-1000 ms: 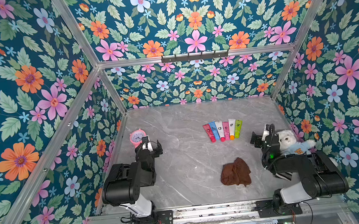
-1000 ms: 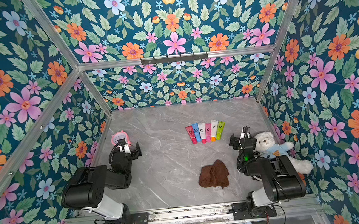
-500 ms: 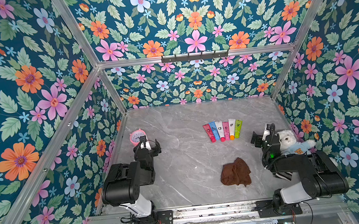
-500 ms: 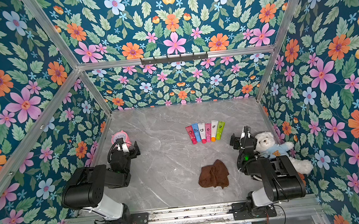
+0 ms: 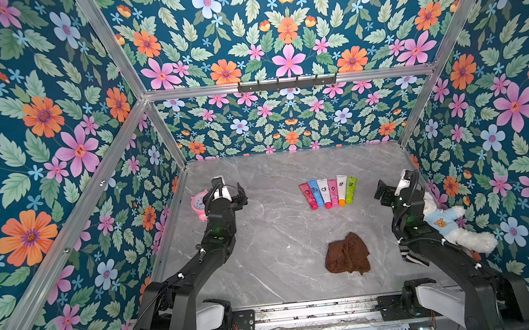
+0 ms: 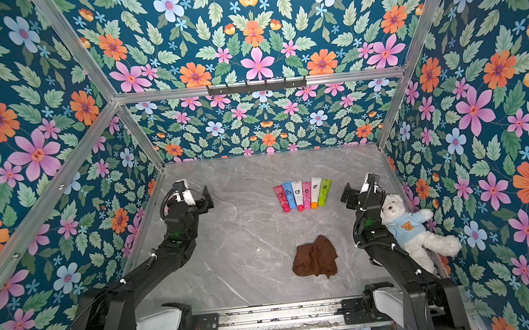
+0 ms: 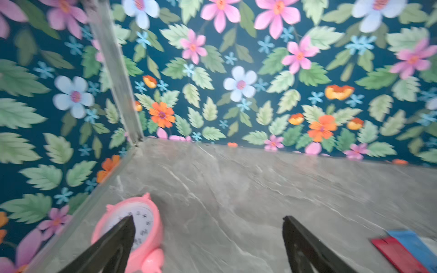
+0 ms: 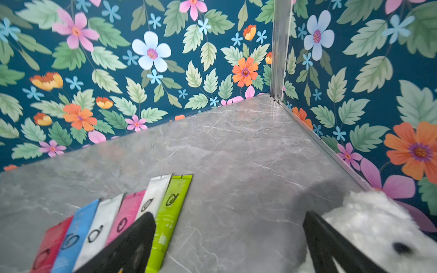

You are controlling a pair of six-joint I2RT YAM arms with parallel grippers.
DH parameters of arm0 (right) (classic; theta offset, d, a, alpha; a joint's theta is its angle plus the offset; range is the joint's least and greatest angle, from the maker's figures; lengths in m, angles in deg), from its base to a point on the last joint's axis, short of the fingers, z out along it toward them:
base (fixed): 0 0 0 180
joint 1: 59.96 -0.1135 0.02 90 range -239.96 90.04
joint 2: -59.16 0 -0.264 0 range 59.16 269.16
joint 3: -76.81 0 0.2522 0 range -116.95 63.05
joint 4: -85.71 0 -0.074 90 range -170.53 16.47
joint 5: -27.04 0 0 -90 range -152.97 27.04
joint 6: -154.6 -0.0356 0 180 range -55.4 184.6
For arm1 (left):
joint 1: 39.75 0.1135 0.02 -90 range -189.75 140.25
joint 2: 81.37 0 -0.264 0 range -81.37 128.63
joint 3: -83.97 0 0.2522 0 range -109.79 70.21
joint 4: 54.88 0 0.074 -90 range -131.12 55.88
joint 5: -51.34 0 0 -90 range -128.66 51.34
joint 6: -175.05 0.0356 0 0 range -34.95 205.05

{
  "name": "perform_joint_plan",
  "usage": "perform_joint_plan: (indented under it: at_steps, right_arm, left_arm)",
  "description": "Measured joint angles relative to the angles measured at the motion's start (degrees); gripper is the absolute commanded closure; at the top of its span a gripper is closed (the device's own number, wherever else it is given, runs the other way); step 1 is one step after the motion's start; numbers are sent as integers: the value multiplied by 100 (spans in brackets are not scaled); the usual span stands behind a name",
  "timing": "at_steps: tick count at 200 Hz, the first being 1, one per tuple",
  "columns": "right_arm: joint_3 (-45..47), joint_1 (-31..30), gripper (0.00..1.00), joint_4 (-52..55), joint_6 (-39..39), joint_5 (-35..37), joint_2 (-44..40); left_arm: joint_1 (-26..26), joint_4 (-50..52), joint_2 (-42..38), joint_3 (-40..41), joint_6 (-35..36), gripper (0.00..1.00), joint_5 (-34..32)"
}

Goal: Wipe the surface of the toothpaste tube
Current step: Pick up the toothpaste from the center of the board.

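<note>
While both arms hang high over the grey marble table (image 5: pixel 277 244), neither one is holding anything. The left gripper (image 7: pixel 207 218) has its jaws spread wide over bare tabletop near the left wall. A pink alarm clock (image 5: pixel 198 205) stands just beside it, and in the blurry left wrist view the clock face shows partly behind the gripper. The right gripper (image 8: pixel 228 214) is spread just as wide and is also empty, close to the right wall. A white teddy bear (image 6: pixel 408 228) in a blue top lies beside that arm.

The 6 toothpaste tubes (image 5: pixel 328 192) lie flat in a tight row toward the back middle of the table, caps toward the robot: red, blue, white, pink, white with an orange cap, green. They sit between the 2 grippers, nearer the right one, touching neither. A crumpled brown cloth (image 5: pixel 348 254) lies closer to the robot than the tubes, apart from them and from both grippers.
</note>
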Motion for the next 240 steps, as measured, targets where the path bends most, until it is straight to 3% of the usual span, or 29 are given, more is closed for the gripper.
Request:
perform_joint_plan:
  at_steps: [23, 55, 85, 115, 152, 178, 240]
  right_arm:
    - [-186, 90, 21, 1003, -428, -369, -501]
    - [-638, 118, 27, 2070, -647, -1292, -817]
    - [-1532, 122, 36, 2726, -643, -2573, -155]
    - [-2494, -98, 47, 3180, -785, -3945, 986]
    - [-3440, -848, 53, 3803, -616, -4612, 1930]
    - [-3318, -894, 54, 4033, -645, -4677, 2020]
    - [-2881, -914, 53, 4752, -505, -4343, 1486]
  left_arm:
    - [-466, 782, -2, -208, -516, 22, 627]
    - [-1609, 1499, 492, -555, -1069, 20, 1705]
    - [-2396, 1687, 1025, -678, -1377, 20, 2186]
    - [-2518, 1547, 1290, -450, -1751, 22, 2243]
    - [-2332, 1443, 1510, -658, -2024, 27, 1967]
    - [-2164, 1397, 2109, -1473, -2081, 27, 1821]
    - [-2175, 1731, 3759, -3082, -2435, 27, 2159]
